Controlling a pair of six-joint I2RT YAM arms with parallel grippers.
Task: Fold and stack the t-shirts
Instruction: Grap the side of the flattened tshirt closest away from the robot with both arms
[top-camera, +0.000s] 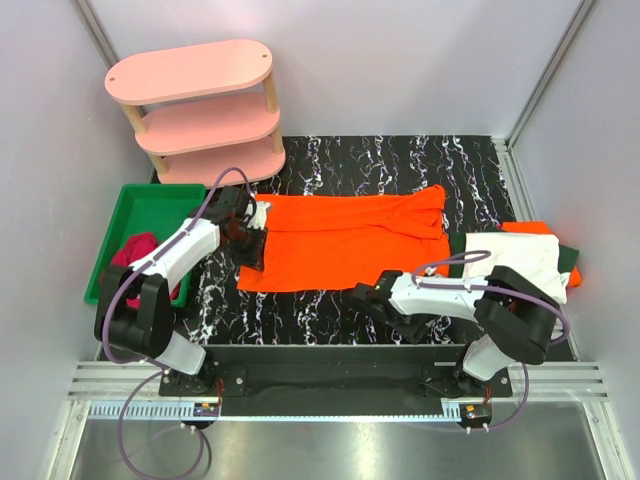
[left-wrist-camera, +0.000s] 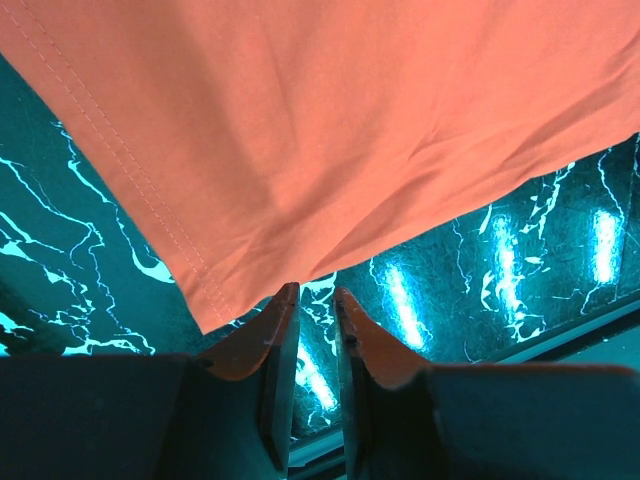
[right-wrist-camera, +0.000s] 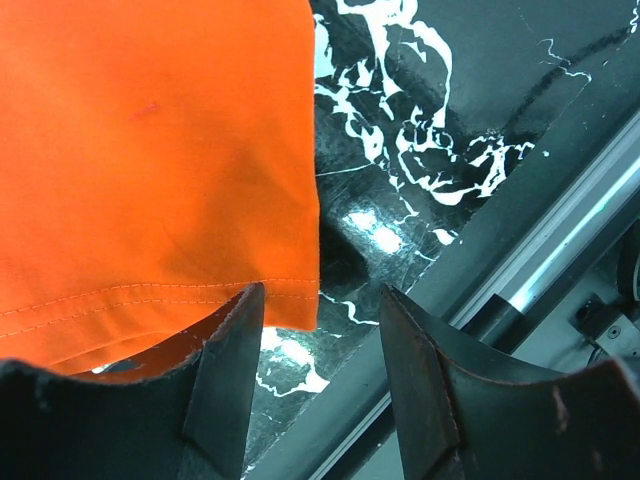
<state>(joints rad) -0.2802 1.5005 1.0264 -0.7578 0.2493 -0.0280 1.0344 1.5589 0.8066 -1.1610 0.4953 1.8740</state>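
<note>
Orange t-shirt (top-camera: 340, 240) lies flat mid-tabletop (top-camera: 400, 160), long axis left to right. Our right gripper (right-wrist-camera: 320, 295), low and spread, straddles a corner of its near hem; the left gripper (left-wrist-camera: 312, 290), nearly pressed together, meets the left-end corner, and we cannot tell if it pinches.

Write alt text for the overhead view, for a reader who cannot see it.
A bright orange t-shirt lies on a black marbled table, with the left gripper at its left edge and the right gripper at its near edge.
</note>
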